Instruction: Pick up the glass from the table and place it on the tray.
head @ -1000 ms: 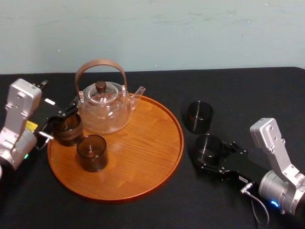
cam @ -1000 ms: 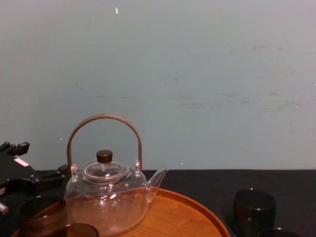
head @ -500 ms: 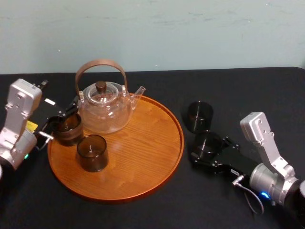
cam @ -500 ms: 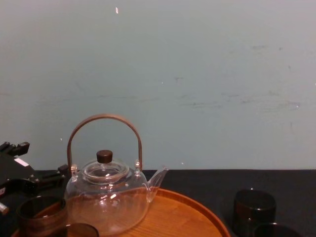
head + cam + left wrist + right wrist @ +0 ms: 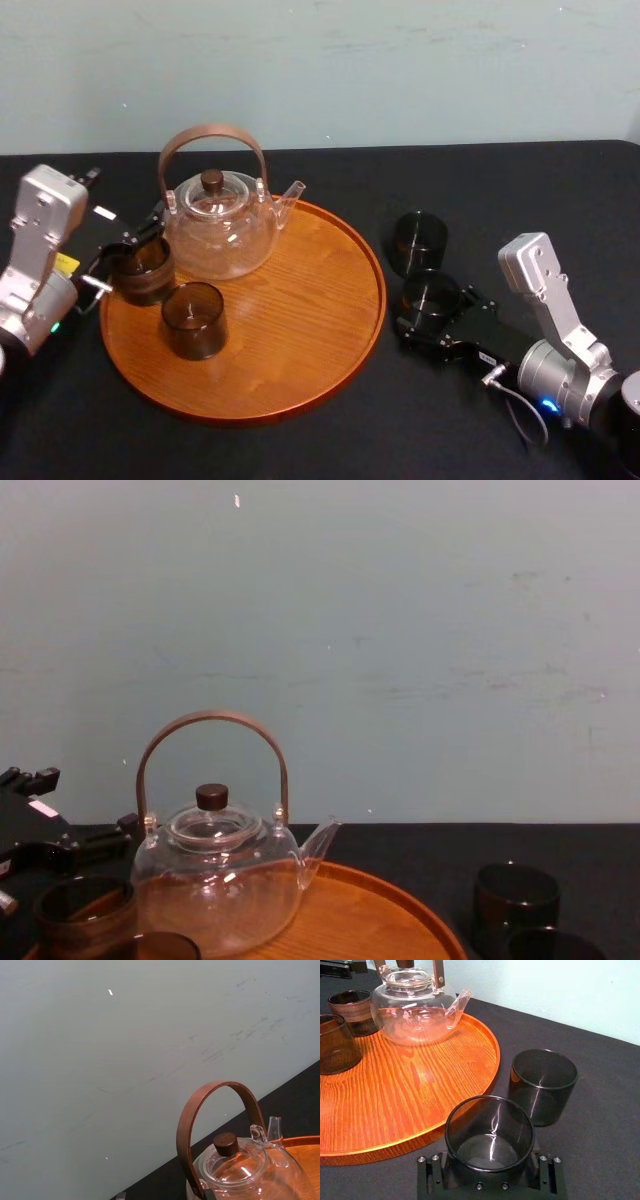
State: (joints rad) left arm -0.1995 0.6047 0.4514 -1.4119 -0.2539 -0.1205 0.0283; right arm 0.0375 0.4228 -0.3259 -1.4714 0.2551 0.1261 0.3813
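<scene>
A dark smoked glass (image 5: pixel 430 292) sits between the fingers of my right gripper (image 5: pixel 428 302), which is open around it just right of the tray (image 5: pixel 300 350). In the right wrist view this glass (image 5: pixel 490 1132) stands upright close to the tray's rim (image 5: pixel 485 1085), and the chest view catches its top (image 5: pixel 542 944) at the lower right. A second dark glass (image 5: pixel 418 240) stands on the black table (image 5: pixel 520 190) right behind it. My left gripper (image 5: pixel 125 262) is at the tray's left edge, open and empty behind a brown glass (image 5: pixel 142 270).
A clear glass teapot (image 5: pixel 218 225) with a brown hoop handle stands at the tray's back left. Another dark glass (image 5: pixel 193 320) stands on the tray in front of it. The tray's right half is bare wood. A pale wall (image 5: pixel 400 70) rises behind the table.
My right gripper has pushed its glass forward and left, closer to the tray's rim and to the second dark glass. The left arm and the things on the tray have not moved.
</scene>
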